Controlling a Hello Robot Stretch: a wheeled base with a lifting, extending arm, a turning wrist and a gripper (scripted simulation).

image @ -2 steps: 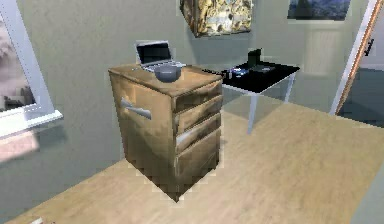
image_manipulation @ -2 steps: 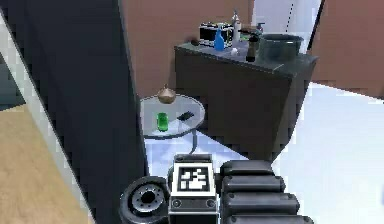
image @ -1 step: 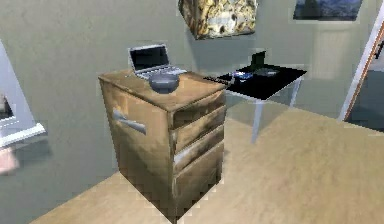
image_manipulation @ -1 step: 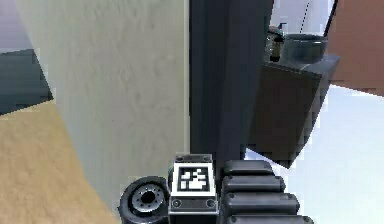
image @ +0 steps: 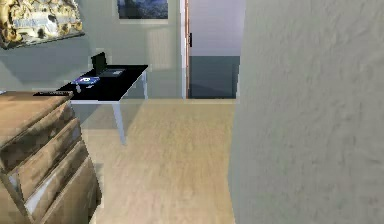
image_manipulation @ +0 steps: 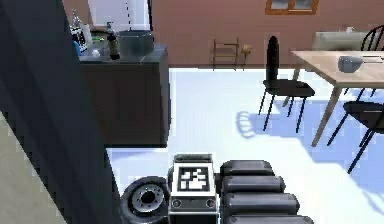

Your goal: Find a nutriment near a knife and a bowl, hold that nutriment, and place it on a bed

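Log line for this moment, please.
ahead: black rectangular desk, wooden dresser | arm side: dark kitchen counter, light wooden dining table bearing grey bowl

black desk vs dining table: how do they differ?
Desk has a black top on pale legs; table is light wood. Desk sits by the wall; table stands out on the floor with black chairs beside it. Desk bears small dark items; table bears a bowl. Both have flat tops.

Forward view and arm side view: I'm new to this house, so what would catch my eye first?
In the forward view, a black desk stands at the left beyond a wooden dresser, with a pale wall close on the right. In the arm side view, a wooden table carrying a bowl and black chairs stand at the right.
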